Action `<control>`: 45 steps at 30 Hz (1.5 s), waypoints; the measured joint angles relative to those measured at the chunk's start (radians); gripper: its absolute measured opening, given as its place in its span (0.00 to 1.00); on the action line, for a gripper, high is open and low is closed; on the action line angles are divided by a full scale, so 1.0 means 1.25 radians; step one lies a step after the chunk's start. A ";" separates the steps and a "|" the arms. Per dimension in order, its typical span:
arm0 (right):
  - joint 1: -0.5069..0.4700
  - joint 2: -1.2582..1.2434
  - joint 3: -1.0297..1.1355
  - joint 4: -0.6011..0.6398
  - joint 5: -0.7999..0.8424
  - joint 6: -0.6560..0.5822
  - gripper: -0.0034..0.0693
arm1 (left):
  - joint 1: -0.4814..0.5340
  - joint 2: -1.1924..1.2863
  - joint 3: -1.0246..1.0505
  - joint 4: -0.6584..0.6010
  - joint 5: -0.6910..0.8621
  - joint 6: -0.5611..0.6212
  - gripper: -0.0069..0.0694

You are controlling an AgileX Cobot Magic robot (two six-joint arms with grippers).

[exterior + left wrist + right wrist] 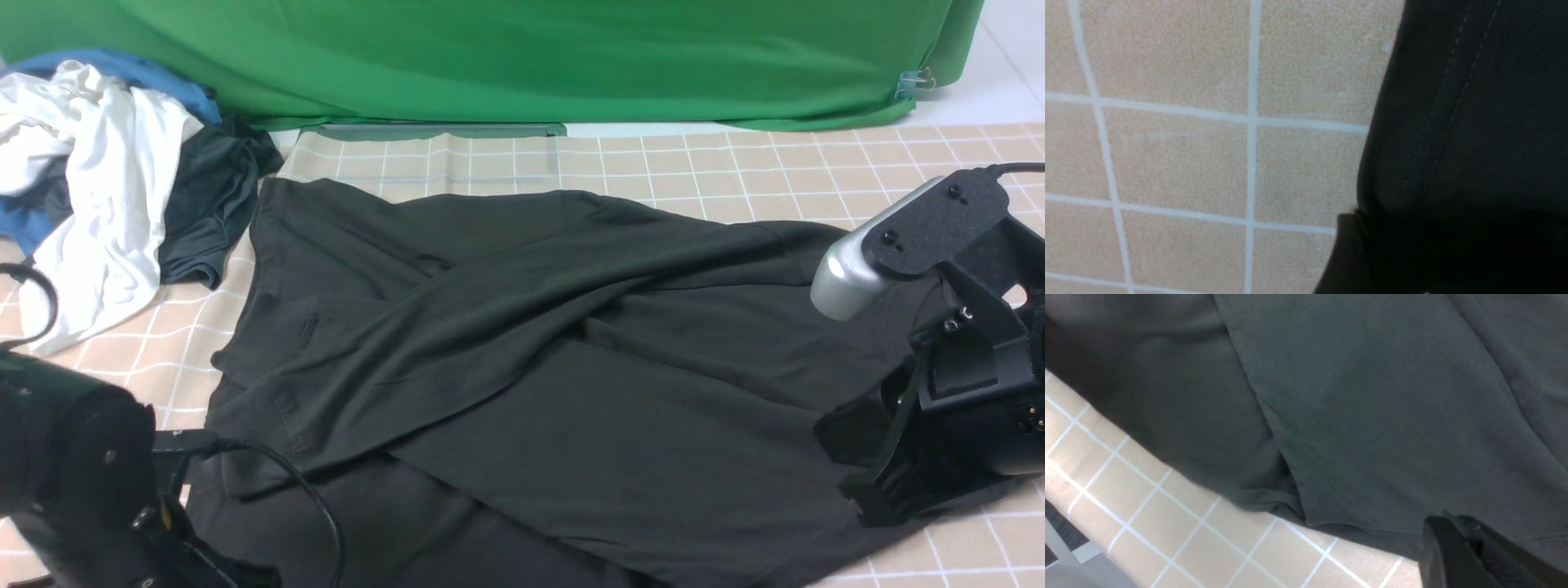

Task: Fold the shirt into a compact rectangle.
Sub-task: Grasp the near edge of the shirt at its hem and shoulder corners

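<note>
shirt (522, 351): black, long-slv, spread flat mid worktop (735, 163), a sleeve folded diag. across body, soft creases, dbl-stitched hem at L edge | L tool (1349, 249): beside hem, open/closed can't tell | R tool (1453, 547): closed, at shirt's R edge, grip on cloth unclear

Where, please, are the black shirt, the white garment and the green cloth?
black shirt (571, 392), front view, middle of its body.
white garment (114, 180), front view, its crumpled middle.
green cloth (531, 57), front view, its centre.
</note>
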 joint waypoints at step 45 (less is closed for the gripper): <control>-0.256 0.024 0.016 0.093 0.154 -0.178 0.10 | 0.255 -0.127 0.006 -0.128 0.072 0.322 0.23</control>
